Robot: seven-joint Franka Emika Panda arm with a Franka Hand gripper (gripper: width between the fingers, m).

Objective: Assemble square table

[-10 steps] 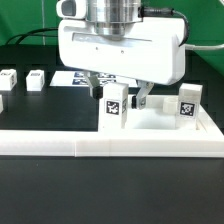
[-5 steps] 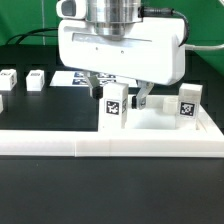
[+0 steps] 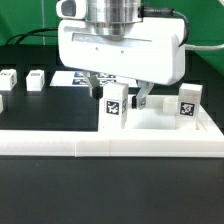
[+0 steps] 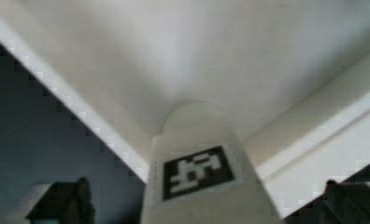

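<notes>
The white square tabletop slab [image 3: 165, 122] lies flat behind the front wall. A white tagged leg [image 3: 115, 105] stands upright on it, and a second tagged leg [image 3: 188, 103] stands at the exterior view's right. My gripper [image 3: 121, 97] hangs over the first leg with one finger on each side. In the wrist view the leg [image 4: 200, 165] rises between the dark fingertips [image 4: 66, 203], with gaps on both sides, so the gripper [image 4: 208, 205] is open and not touching it. The slab [image 4: 253, 50] fills the background there.
A long low white wall [image 3: 100, 146] runs across the front. Loose tagged legs [image 3: 10, 78], [image 3: 37, 77] lie at the back on the exterior view's left, another at the left edge [image 3: 1, 101]. The marker board [image 3: 72, 78] lies behind the gripper.
</notes>
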